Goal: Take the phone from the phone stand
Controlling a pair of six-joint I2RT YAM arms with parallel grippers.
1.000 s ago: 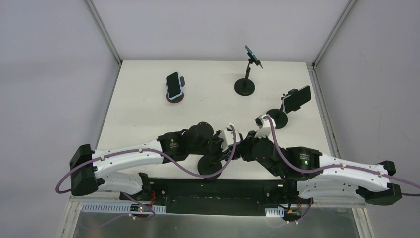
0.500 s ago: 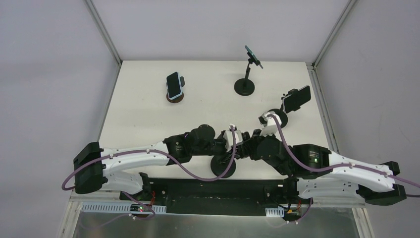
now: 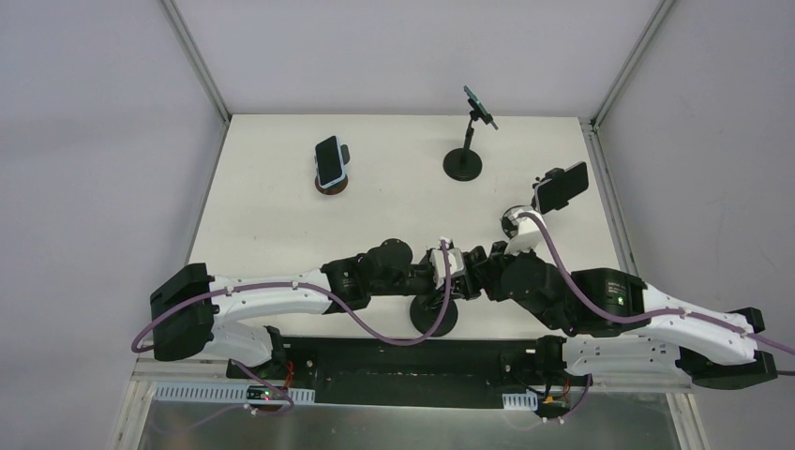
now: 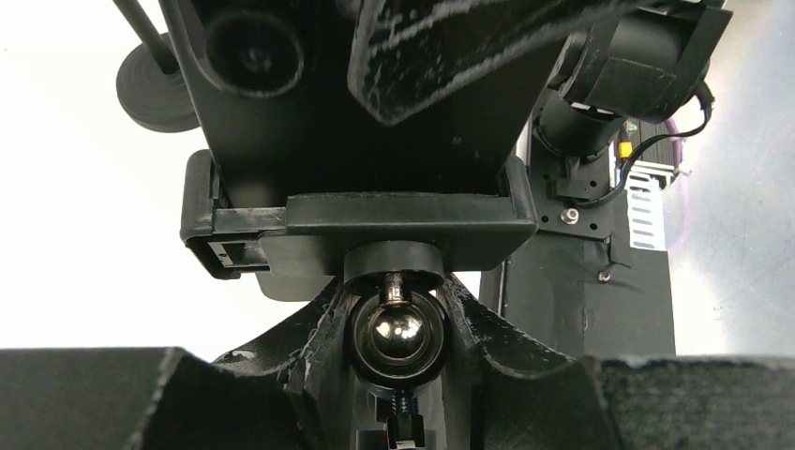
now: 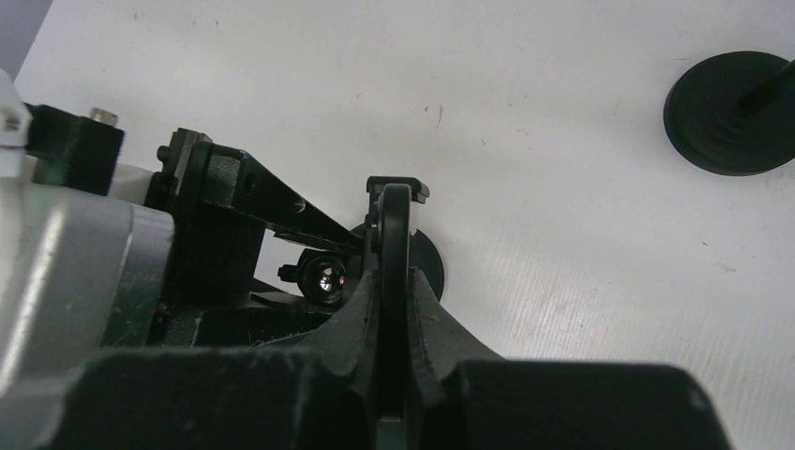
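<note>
Left gripper jaws clamp phone stand; right gripper jaws pinch phone. Apparently not yet freed; pull-out remains.

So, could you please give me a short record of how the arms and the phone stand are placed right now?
left gripper: shut on phone stand, around its ball joint
right gripper: shut on phone, seen edge-on
phone status: apparently not yet out of the stand's clamp
other phone stands: three farther back on the table, each holding a phone
</note>
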